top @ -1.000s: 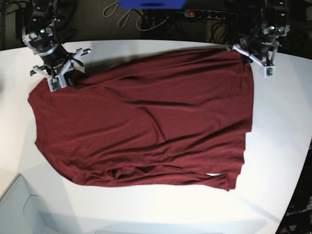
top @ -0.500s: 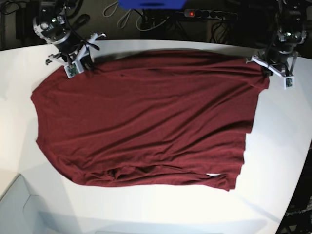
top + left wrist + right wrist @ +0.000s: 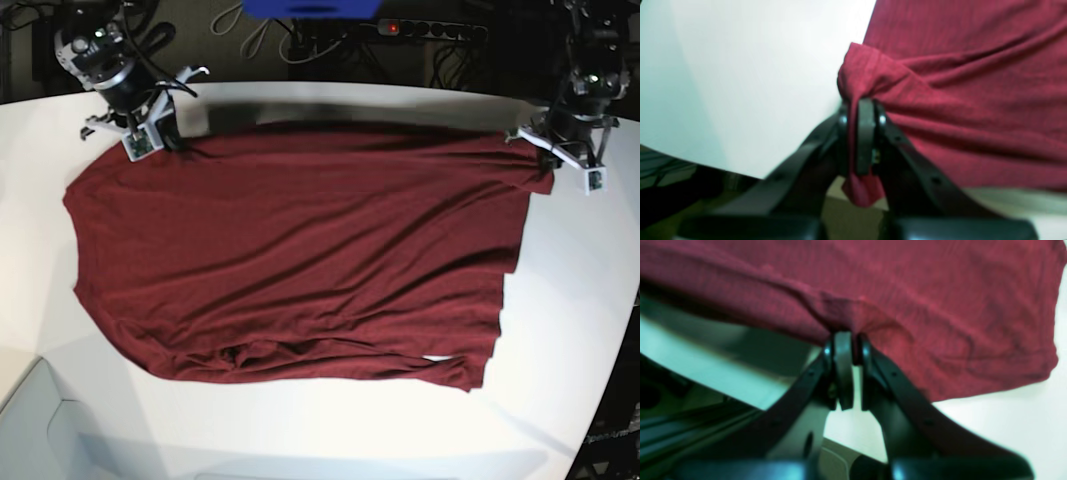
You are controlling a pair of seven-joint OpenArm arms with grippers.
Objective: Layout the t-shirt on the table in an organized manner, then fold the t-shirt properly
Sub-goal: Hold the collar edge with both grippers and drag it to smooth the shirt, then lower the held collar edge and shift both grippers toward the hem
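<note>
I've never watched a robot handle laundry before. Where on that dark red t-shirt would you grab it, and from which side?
Best at the far edge's two corners, coming in from beyond the table's curved rim. Most of the t-shirt lies flat, so only its edges give cloth to pinch. The left gripper and right gripper are shut on bunched cloth there, and the edge between them runs nearly straight across the table.

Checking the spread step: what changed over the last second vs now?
Both grippers pulled the t-shirt's far edge up and apart: the right gripper went up, the left gripper up and outward. The far edge now runs straighter, with fewer wrinkles. Both stay shut on the cloth; the near hem and its bunched fold look unmoved.
</note>
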